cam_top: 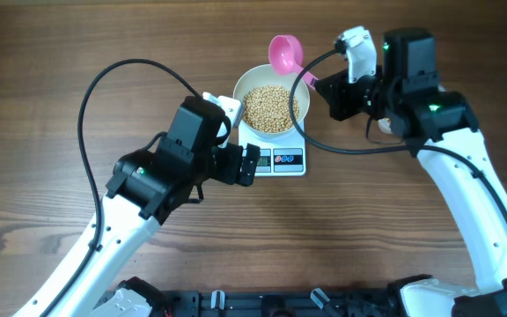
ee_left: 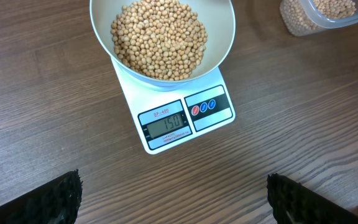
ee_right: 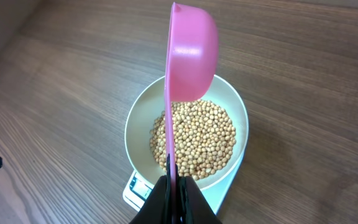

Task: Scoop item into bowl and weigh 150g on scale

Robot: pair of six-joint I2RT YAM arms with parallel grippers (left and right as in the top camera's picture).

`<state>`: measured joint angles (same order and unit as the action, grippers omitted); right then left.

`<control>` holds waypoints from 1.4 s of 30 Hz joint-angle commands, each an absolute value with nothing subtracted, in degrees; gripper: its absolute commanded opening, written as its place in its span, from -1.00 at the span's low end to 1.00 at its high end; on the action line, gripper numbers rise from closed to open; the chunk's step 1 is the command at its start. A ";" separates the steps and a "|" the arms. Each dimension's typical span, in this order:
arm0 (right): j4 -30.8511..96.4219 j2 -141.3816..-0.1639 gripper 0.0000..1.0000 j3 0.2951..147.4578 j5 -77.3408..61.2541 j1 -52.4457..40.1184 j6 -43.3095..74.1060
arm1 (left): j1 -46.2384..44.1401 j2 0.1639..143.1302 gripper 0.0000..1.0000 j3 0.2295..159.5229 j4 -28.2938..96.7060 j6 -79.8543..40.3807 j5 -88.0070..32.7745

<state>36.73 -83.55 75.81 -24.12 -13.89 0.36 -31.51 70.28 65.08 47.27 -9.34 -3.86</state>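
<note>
Right gripper (ee_right: pixel 174 186) is pinched tight on the handle of a pink plastic scoop (ee_right: pixel 192 53), which is tipped on its edge above the far side of the small flat white kitchen scale (ee_left: pixel 166 124). Left gripper (ee_left: pixel 173 208) hangs wide open with nothing in it, above the left edge of that scale. The deep round white bowl (ee_left: pixel 225 37) sits on the scale, loaded with small tan beans (ee_left: pixel 160 37).

beans (ee_left: pixel 159 37): small, round, tan, heaped inside bowl | bowl (ee_left: pixel 222 43): deep, plain white, upright, sitting on scale | scale (ee_left: pixel 179 112): flat, white, on wooden desk, display seemingly reading 150
</note>
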 commanded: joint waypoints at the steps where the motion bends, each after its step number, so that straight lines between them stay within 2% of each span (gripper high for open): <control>1: 35.31 -84.18 -0.91 76.44 -21.80 -14.28 0.16 | -31.66 69.89 1.00 64.82 47.16 -9.87 -3.14; 10: 32.69 -83.96 -0.91 76.51 -21.10 -14.17 0.23 | -31.66 69.97 1.00 64.82 47.18 -9.87 -3.11; 18: 33.28 -79.35 -0.91 76.51 1.50 -14.17 2.09 | -31.77 70.11 1.00 64.82 47.18 -9.87 -3.11; 25: 38.54 -74.54 -0.91 76.51 5.37 -13.47 4.29 | -31.77 70.19 1.00 64.82 47.20 -9.87 -3.14; 33: 48.34 -74.65 -0.91 76.49 5.15 -5.15 11.84 | -31.77 70.19 1.00 64.82 47.20 -9.89 -3.11; 42: 55.18 -77.71 -0.92 76.42 1.58 5.32 12.05 | -31.77 70.19 1.00 64.82 47.18 -9.89 -3.14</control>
